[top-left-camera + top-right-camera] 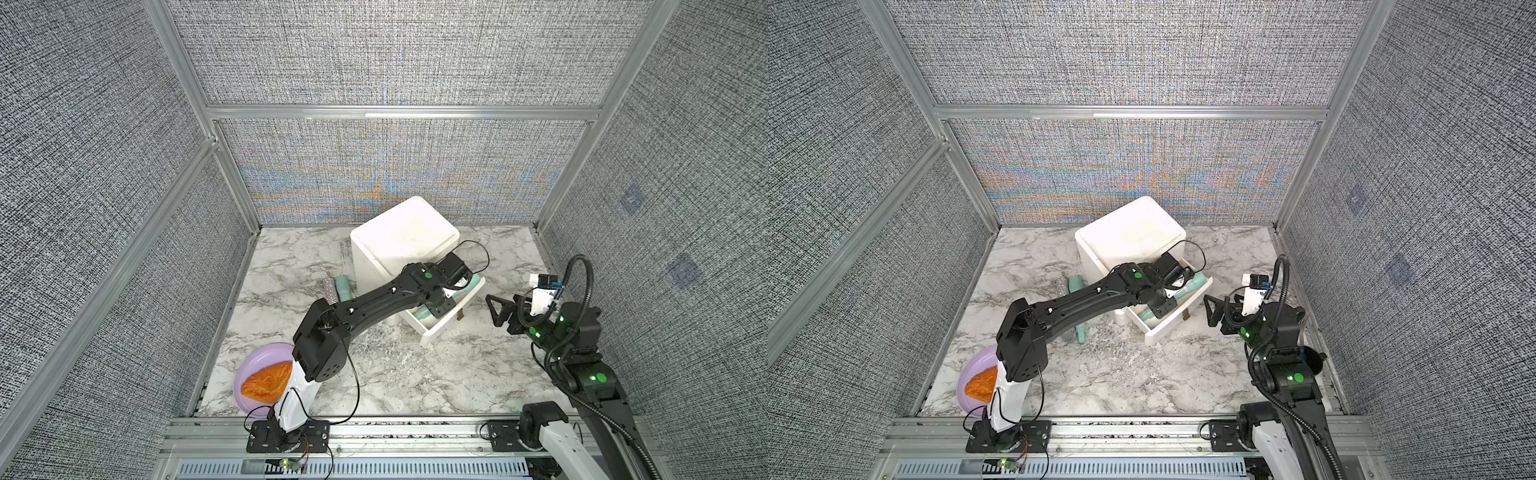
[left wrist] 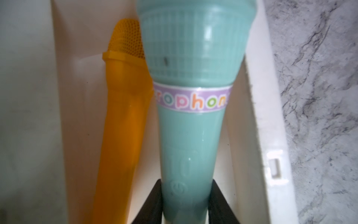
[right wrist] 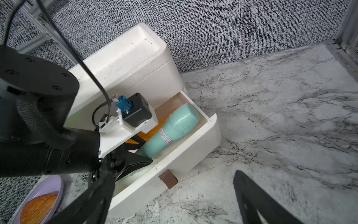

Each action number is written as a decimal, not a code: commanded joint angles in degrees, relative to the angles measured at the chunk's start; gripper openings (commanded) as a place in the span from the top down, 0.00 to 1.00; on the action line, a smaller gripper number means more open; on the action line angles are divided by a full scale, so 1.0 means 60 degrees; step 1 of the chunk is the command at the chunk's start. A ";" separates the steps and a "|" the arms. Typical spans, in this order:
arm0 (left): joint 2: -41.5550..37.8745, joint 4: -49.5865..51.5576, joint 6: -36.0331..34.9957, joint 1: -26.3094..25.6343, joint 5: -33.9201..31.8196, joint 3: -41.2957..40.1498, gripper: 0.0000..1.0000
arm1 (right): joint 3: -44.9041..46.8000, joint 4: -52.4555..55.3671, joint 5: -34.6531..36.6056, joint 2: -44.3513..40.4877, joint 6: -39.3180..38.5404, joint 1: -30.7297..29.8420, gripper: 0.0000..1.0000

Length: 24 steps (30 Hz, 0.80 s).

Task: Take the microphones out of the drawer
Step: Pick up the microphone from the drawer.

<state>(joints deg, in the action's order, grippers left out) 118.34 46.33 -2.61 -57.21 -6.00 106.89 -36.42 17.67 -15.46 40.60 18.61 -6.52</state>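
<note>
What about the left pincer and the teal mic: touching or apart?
Touching. In the left wrist view the left pincer clamps the teal mic at its handle, fingers flush on both sides.

teal microphone in drawer: 1 | orange microphone in drawer: 1 | plate: 1 | pastry: 1

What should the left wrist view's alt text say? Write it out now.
A teal microphone sits in a white drawer, its handle gripped between two black fingers. An orange microphone lies beside it; marble table shows beyond the drawer wall.
</note>
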 commanded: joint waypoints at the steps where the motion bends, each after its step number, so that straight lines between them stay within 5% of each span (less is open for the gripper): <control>1: -0.0344 0.0163 0.0185 0.0014 0.0114 -0.0175 1.00 | -0.0161 0.0145 0.0145 -0.0276 -0.0055 -0.0001 0.02; 24: -0.2436 -0.0786 0.0332 0.0101 0.0221 -0.1250 1.00 | -0.0636 0.0351 0.0236 -0.0629 -0.0068 0.0029 0.02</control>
<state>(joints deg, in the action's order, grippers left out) 105.65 41.95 -1.08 -56.69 -5.43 100.03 -39.70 20.67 -13.98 36.73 18.28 -6.42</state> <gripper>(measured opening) 0.353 0.978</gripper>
